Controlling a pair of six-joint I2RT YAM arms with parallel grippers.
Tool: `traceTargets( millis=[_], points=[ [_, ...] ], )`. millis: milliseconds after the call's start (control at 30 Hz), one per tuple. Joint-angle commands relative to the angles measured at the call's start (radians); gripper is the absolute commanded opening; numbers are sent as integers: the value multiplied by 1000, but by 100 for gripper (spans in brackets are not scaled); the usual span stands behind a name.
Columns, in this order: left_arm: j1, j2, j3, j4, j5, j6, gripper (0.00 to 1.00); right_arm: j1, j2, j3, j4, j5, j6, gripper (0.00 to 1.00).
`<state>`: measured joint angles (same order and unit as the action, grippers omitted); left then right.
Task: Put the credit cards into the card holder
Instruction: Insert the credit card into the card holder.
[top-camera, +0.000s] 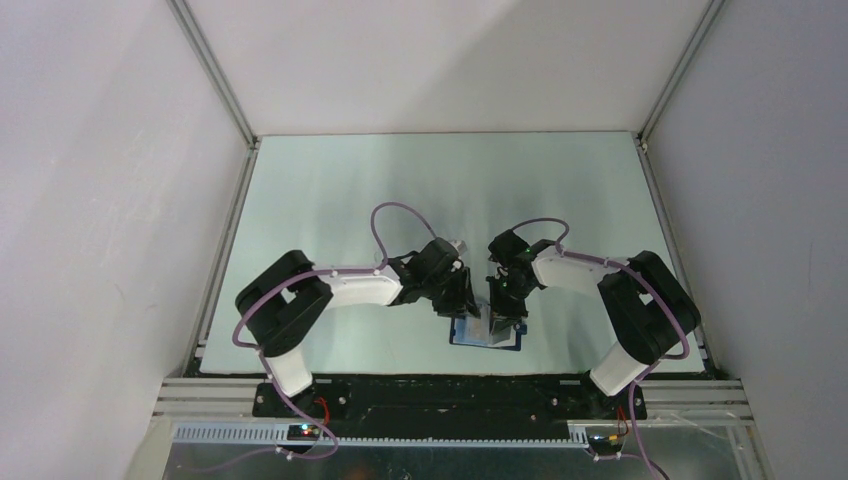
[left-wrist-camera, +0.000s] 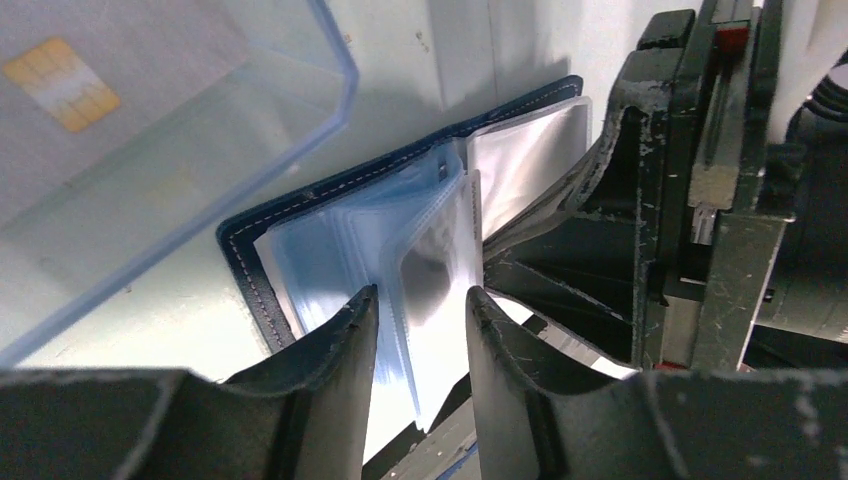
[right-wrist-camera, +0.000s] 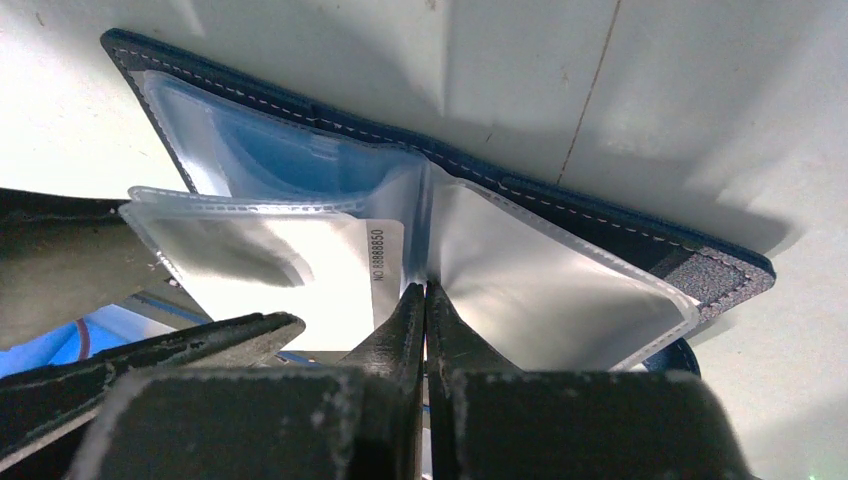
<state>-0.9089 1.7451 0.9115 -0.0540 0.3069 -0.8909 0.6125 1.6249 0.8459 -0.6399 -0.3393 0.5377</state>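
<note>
The navy card holder (top-camera: 487, 335) lies open near the table's front edge, its clear sleeves fanned upward. In the left wrist view its stitched cover (left-wrist-camera: 245, 260) shows. My left gripper (left-wrist-camera: 420, 300) is open, its fingers either side of several upright sleeves; it also shows in the top view (top-camera: 465, 300). My right gripper (right-wrist-camera: 426, 290) is shut at the spine, pinching a thin sleeve edge, above the cover (right-wrist-camera: 600, 215); it also shows in the top view (top-camera: 505, 305). One grey credit card (left-wrist-camera: 150, 130) with a gold chip lies in a clear, blue-edged plastic case to the left. A white card with a printed number shows in a sleeve.
The black rail (top-camera: 440, 385) at the table's front edge runs just in front of the card holder. The right arm's gripper body (left-wrist-camera: 700, 200) stands close beside my left fingers. Pale walls enclose the green table (top-camera: 330, 200) on three sides.
</note>
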Motion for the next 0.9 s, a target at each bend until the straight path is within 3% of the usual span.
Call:
traceTargets(
  millis=[0,433,600,867],
  points=[
    [-7,-62,-1,47,23,-13,41,11,19,8,-2,21,-21,0],
    [-20,-57,16,48,63,-21,40,10,-59,51,-62,45,-21,1],
    [-25,-31,19,92,77,-35,40,-8,-135,70,-118,75,-17,8],
    [-49,22,79,137,121,-65,49,-114,-276,78,-190,116,-8,10]
  ],
)
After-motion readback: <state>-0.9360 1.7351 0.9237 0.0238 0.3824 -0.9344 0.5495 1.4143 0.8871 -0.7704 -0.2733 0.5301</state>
